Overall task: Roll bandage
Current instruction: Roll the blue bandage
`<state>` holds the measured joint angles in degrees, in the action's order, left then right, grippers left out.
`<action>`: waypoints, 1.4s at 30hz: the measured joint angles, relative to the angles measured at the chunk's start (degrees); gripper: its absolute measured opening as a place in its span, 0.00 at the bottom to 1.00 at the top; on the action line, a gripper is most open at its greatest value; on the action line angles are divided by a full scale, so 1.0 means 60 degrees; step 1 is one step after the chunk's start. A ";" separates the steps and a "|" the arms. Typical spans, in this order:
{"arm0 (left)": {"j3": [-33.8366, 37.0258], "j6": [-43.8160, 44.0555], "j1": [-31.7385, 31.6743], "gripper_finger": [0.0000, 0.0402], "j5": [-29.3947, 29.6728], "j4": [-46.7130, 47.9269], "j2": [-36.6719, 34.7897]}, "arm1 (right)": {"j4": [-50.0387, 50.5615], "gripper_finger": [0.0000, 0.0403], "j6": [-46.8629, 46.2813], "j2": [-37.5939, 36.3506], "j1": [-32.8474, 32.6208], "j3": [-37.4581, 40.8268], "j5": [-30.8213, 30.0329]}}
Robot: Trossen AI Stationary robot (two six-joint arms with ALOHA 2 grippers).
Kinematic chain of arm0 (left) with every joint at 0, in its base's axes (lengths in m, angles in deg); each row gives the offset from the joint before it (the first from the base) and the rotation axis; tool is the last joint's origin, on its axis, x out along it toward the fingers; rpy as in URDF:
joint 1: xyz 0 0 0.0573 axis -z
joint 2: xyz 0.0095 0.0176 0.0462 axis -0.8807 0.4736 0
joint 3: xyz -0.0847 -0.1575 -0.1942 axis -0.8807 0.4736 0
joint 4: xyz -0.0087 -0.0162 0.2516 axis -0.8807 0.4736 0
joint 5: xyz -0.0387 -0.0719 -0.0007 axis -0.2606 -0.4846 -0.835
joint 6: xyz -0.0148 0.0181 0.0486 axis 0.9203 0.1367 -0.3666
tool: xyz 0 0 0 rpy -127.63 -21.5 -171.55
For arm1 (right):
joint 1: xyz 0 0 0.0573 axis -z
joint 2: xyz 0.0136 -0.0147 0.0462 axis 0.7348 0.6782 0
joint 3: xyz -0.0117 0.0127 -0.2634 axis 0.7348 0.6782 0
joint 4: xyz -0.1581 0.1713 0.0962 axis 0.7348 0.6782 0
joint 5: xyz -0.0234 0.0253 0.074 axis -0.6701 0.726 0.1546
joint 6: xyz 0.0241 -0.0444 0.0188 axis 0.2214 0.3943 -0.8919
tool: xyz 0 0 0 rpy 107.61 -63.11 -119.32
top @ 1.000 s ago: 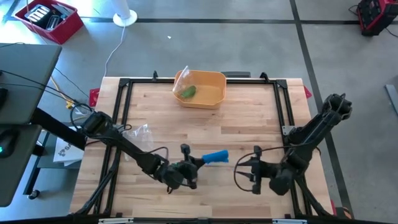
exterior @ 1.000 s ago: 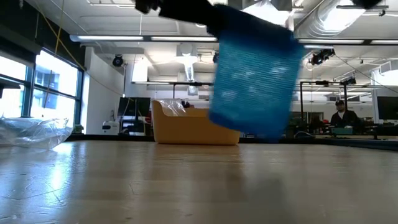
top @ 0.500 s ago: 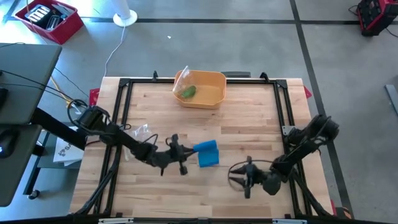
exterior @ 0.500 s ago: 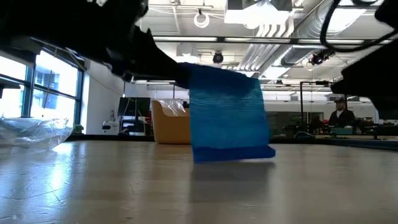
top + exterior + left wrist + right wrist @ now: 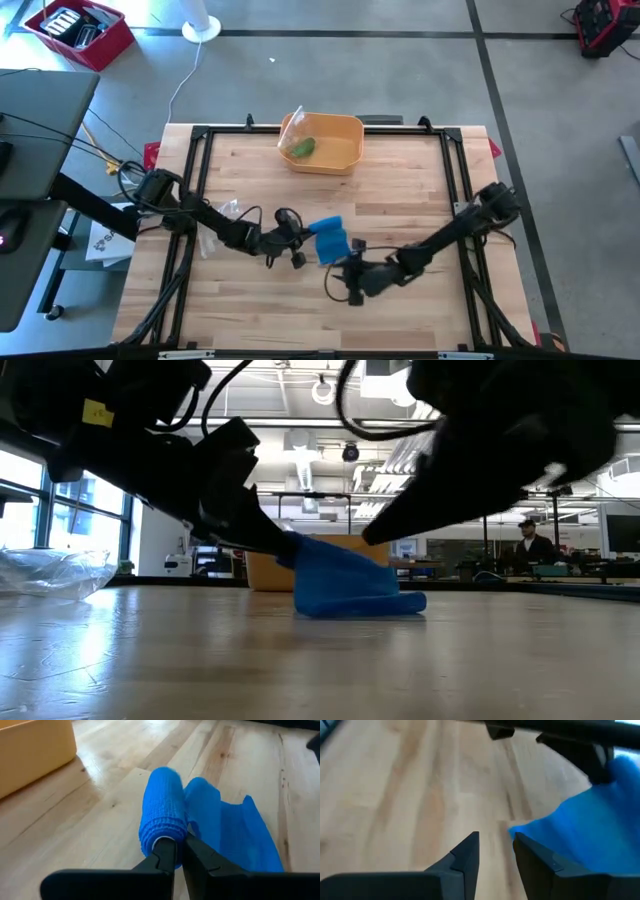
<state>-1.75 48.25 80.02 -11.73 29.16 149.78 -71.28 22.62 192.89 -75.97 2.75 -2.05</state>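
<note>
You are in the middle of the rolling step. The blue bandage [image 5: 330, 240] lies near the middle of the wooden table [image 5: 420, 180], partly rolled: in the left wrist view a rolled part [image 5: 162, 820] is formed, and a loose tail [image 5: 240, 840] is spread on the wood beside it. The left gripper [image 5: 175, 854] pinches the end of the roll, its fingers almost together on the cloth. The right gripper [image 5: 495, 852] hovers low just beside the free edge of the tail; its fingers stand partly apart and hold nothing.

I judge that the next move asks you to press or hold the tail flat with the right gripper, so the left one can turn the roll without dragging the cloth.

The table is bare light wood. An orange tray [image 5: 345, 155] with something green inside sits at the far edge, and crumpled clear plastic [image 5: 222, 212] lies near the left arm. Beyond the table the low view shows a large hall, where a person [image 5: 530, 545] sits far behind.
</note>
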 joint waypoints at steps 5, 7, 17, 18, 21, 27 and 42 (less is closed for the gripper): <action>-0.0006 0.0036 -0.0062 0.13 0.0000 -0.0014 0.0000 | 0.1673 0.28 0.0463 -0.0003 0.0822 -0.0381 0.1069; -0.0006 0.0054 -0.0086 0.16 -0.0027 0.0009 0.0000 | 0.1546 0.28 0.0602 -0.0003 0.1137 -0.0178 0.1591; -0.0006 0.0633 -0.0377 0.31 -0.0995 0.0762 0.0000 | 0.1502 0.11 0.1047 0.0247 0.1790 0.0349 0.2684; -0.0006 0.0686 -0.0422 0.33 -0.1189 0.0946 0.0000 | 0.1487 0.06 0.0985 0.0251 0.1776 0.0371 0.2772; -0.0006 0.0934 -0.0493 0.37 -0.1603 0.1508 0.0000 | 0.1545 0.03 0.0719 0.0229 0.1456 0.0359 0.2700; 0.0223 0.1048 -0.0504 0.43 -0.1576 0.1335 0.0000 | 0.1821 0.01 -0.0329 0.0068 0.0377 0.0119 0.2827; 0.1035 0.1879 -0.0617 0.44 -0.2018 -0.1591 -0.0004 | 0.1835 0.00 -0.1395 0.0015 -0.0504 -0.0099 0.1835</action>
<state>4.47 59.52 76.32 -23.84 19.62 149.76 -60.27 14.25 192.98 -79.00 2.15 8.96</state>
